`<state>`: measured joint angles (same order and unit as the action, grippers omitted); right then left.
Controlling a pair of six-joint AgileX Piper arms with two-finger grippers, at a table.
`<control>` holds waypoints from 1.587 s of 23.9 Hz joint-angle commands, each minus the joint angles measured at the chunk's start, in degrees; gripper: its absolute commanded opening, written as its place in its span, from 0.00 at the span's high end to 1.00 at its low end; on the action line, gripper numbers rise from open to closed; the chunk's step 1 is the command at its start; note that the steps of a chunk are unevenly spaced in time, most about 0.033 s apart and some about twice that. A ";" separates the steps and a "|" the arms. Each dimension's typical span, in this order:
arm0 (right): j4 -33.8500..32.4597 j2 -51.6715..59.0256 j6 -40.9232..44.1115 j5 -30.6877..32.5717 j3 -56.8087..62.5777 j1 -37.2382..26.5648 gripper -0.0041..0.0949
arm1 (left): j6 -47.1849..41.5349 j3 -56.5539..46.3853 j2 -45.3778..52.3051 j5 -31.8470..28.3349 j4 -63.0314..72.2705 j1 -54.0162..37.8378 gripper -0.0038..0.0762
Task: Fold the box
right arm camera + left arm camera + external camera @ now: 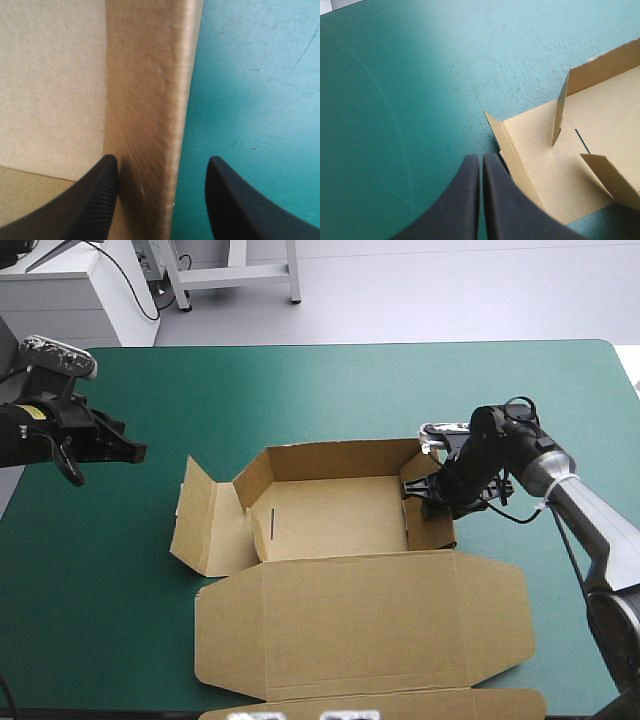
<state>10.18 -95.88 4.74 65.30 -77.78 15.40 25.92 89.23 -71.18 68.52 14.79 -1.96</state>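
One brown box, walls partly raised, on teal-green tabletop | right hand spread wide astride its right wall | left hand pressed together, empty, left of box.

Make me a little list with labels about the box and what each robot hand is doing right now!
box: brown, a half-made open tray on the teal-green table
lid: lying flat, toward the table's near edge
right wall: standing up
left flap: spread outward, not tucked in
right hand: open, one finger on each side of the right wall
left hand: shut, holding nothing, off to the box's left and not touching it
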 commanded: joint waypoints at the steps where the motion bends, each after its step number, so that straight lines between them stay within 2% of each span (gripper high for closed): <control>1: 0.94 1.97 -1.98 -0.54 -1.21 0.09 0.73 | -0.54 1.42 1.12 -3.09 1.43 0.34 0.94; 4: 0.97 1.97 -3.20 -0.54 -1.21 0.09 0.94 | -0.54 1.42 0.45 -3.09 1.43 0.34 0.94; 5: 0.97 1.97 -3.30 -0.39 -1.21 0.09 0.98 | -0.54 1.42 0.31 -3.09 1.43 0.34 0.94; 15: 1.07 2.78 -3.33 1.23 -3.06 -0.03 0.97 | -0.79 1.28 -0.35 -3.19 1.64 0.34 0.94; 19: -1.44 5.11 -3.54 6.11 -8.97 -0.03 0.97 | -0.79 1.28 -0.35 -3.16 -0.02 0.34 0.94; 21: -2.88 7.08 -3.12 6.37 -11.14 -0.54 0.97 | -2.63 1.28 -0.23 -2.58 -3.20 0.34 0.94; 23: -1.58 10.08 -3.61 6.37 -12.15 -3.17 0.97 | -3.29 1.28 -0.23 -0.87 -6.66 0.34 0.94; 31: 3.49 20.60 -7.98 6.37 -12.15 -13.34 0.98 | -3.40 1.18 -0.23 -0.47 -8.00 0.34 0.94; 35: 3.65 22.53 -8.33 6.37 -12.15 -14.52 0.98 | -3.54 -1.25 -0.23 -0.60 -9.13 0.34 0.94; 38: 4.56 22.67 -8.33 6.37 -12.15 -14.52 0.98 | -3.54 -5.62 -0.23 -3.74 -7.78 0.34 0.94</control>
<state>11.71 -75.10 -3.40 71.15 -88.04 1.45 23.08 85.53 -72.68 69.74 5.59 -1.96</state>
